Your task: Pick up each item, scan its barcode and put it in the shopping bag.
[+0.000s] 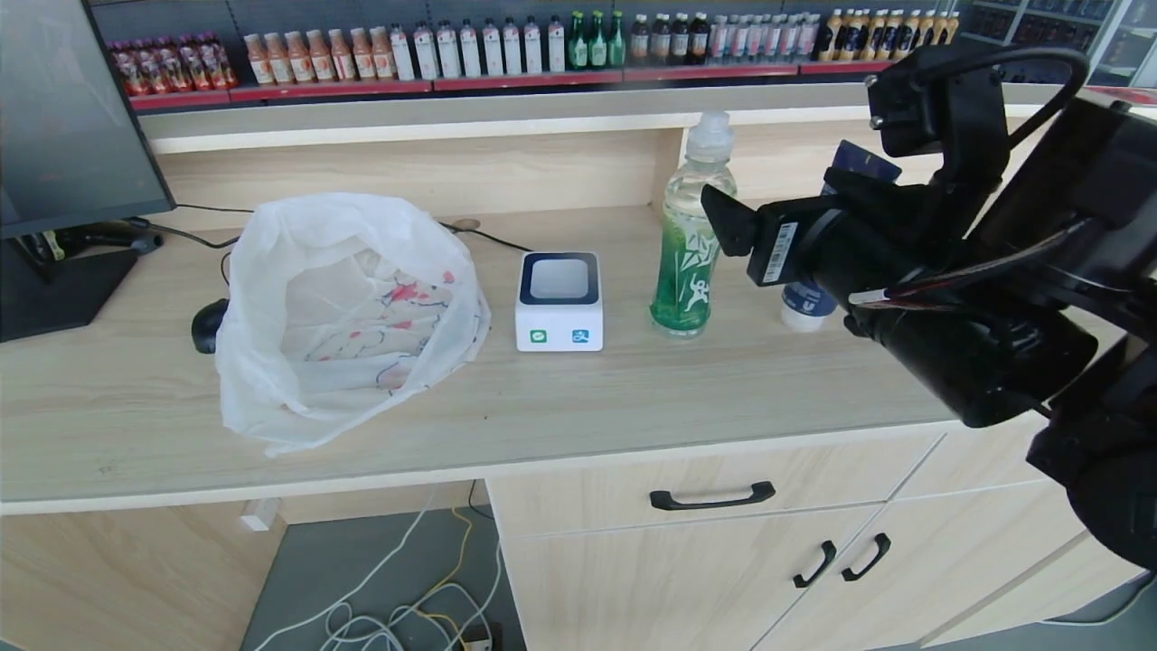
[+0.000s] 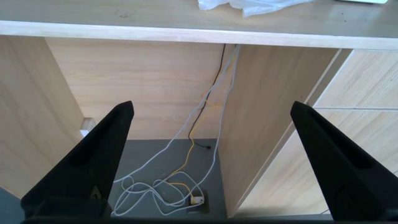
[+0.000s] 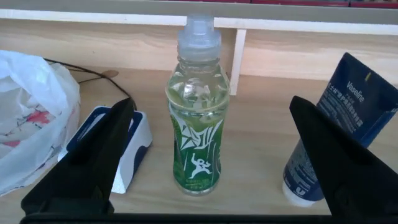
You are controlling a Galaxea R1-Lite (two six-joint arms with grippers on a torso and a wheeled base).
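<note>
Right gripper [image 3: 211,106] is spread wide and holds nothing. It faces the drink bottle [image 3: 198,163], which stands upright on the desk [image 1: 633,389] just ahead of its fingertips, untouched. The scanner [image 1: 559,298] is to the bottle's left and a blue tube [image 3: 336,124] to its right. The bottle looks full, so I judge it heavyish, smooth and slightly squashy. I'd grip the labelled middle.

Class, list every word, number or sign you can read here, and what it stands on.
Tube: white brand word; lines beneath too small.
Bottle: white running-figure sign; no legible words.
Scanner: green and blue icons, no words.
Shelf bottles: labels too small.
</note>
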